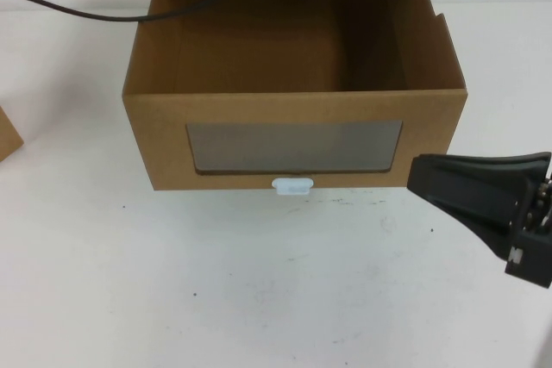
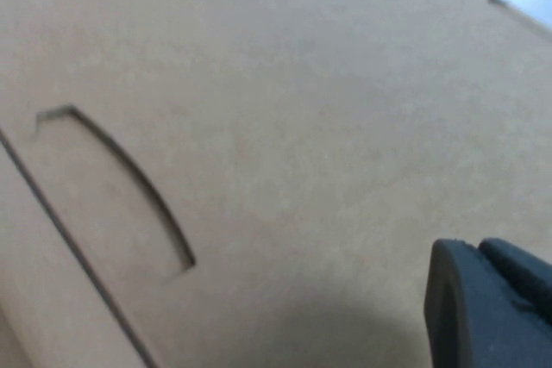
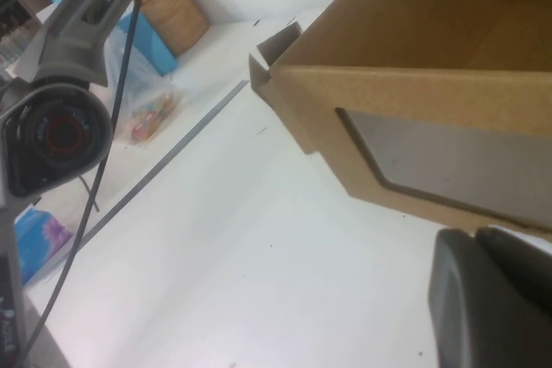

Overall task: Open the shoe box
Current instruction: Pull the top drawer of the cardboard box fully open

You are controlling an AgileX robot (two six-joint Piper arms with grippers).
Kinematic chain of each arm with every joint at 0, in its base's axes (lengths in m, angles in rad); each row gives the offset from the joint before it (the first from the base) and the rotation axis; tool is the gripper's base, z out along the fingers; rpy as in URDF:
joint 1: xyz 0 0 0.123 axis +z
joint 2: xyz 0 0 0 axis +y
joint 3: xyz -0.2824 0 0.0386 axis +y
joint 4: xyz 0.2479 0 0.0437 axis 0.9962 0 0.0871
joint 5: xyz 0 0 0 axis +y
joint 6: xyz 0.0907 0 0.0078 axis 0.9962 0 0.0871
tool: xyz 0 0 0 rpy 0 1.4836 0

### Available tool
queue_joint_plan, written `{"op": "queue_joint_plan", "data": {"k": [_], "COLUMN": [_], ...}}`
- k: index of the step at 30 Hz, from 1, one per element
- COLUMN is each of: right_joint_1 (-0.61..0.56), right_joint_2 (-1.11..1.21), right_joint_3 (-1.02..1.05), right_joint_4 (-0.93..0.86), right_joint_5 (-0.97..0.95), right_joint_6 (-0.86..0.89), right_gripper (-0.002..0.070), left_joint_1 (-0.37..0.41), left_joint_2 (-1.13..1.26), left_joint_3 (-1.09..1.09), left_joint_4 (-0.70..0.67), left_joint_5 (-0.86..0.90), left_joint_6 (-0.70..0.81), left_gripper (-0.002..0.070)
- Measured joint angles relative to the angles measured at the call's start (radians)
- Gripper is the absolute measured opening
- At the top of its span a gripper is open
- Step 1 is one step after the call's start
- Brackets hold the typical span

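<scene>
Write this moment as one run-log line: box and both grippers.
shoe box: open | right gripper: shut, holding nothing, beside box's front right corner | left gripper: close to a cardboard surface

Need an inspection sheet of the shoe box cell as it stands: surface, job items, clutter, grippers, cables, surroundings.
Surface: white table, a few dark specks.
Job's things: shoe box open on top, nothing seen inside; film window in its front wall; white pull tab under the window.
Clutter: cardboard piece on the robot's left, cut off by the view.
Grippers: right gripper shut, empty, by the box's front right corner; left gripper out of the high view, close to a cardboard face with a curved cut.
Cables: dark cable from the far left to the box's back edge.
Surroundings: woven basket and blue pack beyond the table.
</scene>
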Motion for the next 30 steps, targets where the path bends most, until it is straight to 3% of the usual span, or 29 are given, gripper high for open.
{"op": "queue_joint_plan", "data": {"k": [11, 17, 26, 30], "right_joint_1": [0.000, 0.000, 0.000, 0.000], "right_joint_2": [0.000, 0.000, -0.132, -0.207], "right_joint_3": [0.000, 0.000, 0.000, 0.033], "right_joint_4": [-0.002, -0.002, -0.003, 0.001], "right_joint_5": [-0.017, -0.007, 0.115, 0.151], "right_joint_6": [0.000, 0.000, -0.058, -0.070], "right_gripper": [-0.0018, -0.0018, -0.0018, -0.0018], "left_joint_1": [0.013, 0.044, 0.221, 0.260], "left_joint_2": [-0.070, -0.149, -0.345, -0.442], "left_joint_3": [0.000, 0.000, 0.045, 0.158], "left_joint_4": [-0.167, -0.181, 0.017, 0.046], "left_joint_5": [-0.042, -0.064, -0.031, -0.019], "left_joint_6": [0.152, 0.192, -0.007, -0.024], "left_gripper": [-0.0006, -0.0006, -0.0006, -0.0006]}}
